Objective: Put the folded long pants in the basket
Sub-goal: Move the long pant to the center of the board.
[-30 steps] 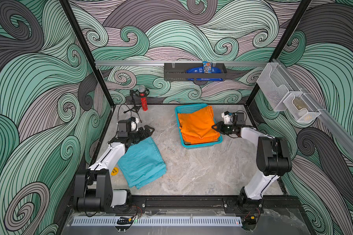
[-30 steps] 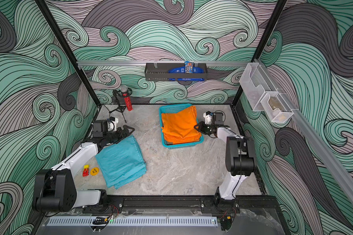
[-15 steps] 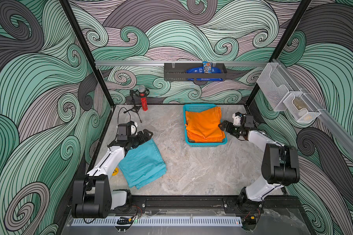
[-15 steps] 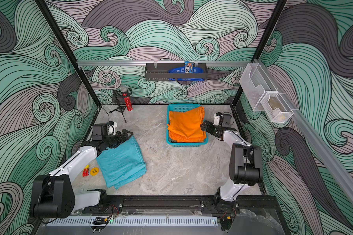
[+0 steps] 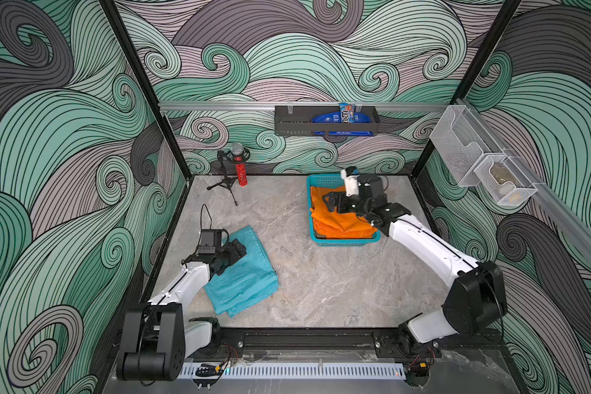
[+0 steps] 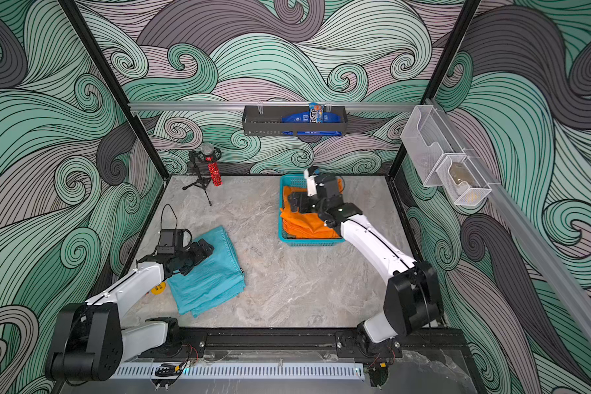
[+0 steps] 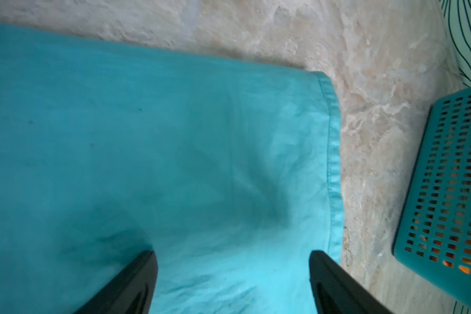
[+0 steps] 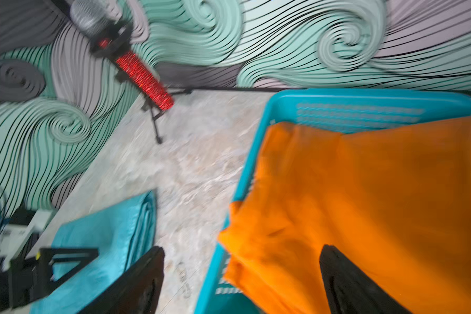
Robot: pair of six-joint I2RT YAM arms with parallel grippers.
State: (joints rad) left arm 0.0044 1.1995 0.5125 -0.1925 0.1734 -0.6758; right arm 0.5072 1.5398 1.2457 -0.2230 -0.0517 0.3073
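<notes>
Folded turquoise long pants (image 5: 244,276) (image 6: 209,276) lie flat on the table's left side. My left gripper (image 5: 236,251) (image 6: 205,248) hangs open just over their far left corner; in the left wrist view its gripper (image 7: 233,254) has the turquoise cloth (image 7: 174,149) between the spread fingers. Orange long pants (image 5: 338,223) (image 6: 304,223) (image 8: 365,204) fill the turquoise basket (image 5: 342,243) (image 6: 307,242) (image 8: 351,98) at the back right. My right gripper (image 5: 330,202) (image 6: 294,202) (image 8: 241,250) stands open above the basket's left rim, holding nothing.
A microphone on a small tripod (image 5: 236,167) stands at the back left. A black tray (image 5: 325,124) hangs on the back wall, and white mesh bins (image 5: 475,163) on the right wall. A small yellow item (image 6: 157,288) lies by the left arm.
The right gripper opened, left the basket's right rim, and now hovers over the orange pants. The basket shifted right and squared up. The left gripper moved over the turquoise pants' corner.
</notes>
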